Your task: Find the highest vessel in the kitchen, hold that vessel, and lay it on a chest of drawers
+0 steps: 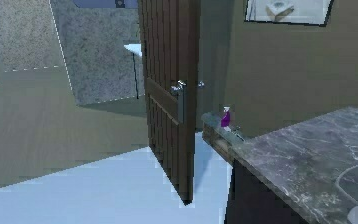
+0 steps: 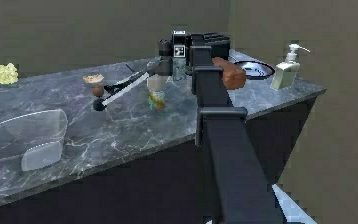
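In the forward view I saw a dark brown door patterned in upright planks at centre frame, its handle silvery. The wall to the right was olive-brown, the floor at lower left pale blue, and a small bottle right of centre purple. In the arm side view the countertop was dark grey marble with pale veins. I noted the arm black, the gripper dark grey, two squares white with black marks, a soap dispenser at upper right white, and a lump at far left yellow-green.
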{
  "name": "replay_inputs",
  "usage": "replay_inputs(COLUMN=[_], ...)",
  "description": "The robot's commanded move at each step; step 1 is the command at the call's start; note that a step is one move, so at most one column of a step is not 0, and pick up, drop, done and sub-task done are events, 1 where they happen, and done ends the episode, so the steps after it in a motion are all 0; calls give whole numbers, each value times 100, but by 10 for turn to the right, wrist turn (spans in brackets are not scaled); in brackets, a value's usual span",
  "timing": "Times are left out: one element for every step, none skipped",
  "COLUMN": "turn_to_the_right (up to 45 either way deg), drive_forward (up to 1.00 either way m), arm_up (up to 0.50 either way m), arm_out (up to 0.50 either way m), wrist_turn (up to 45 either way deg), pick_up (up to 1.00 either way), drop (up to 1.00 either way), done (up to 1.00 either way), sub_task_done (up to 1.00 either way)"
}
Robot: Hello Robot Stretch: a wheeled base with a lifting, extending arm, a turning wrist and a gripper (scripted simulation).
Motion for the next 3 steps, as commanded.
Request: replay_inputs(turn_to_the_right=[0,0,0], drive_forward=[0,0,0], arm_up=[0,0,0], arm_out=[0,0,0], wrist_turn=[450,270,0], pick_up=[0,0,100], drop=[0,0,0], done=[0,0,0], sub_task_done=[0,0,0])
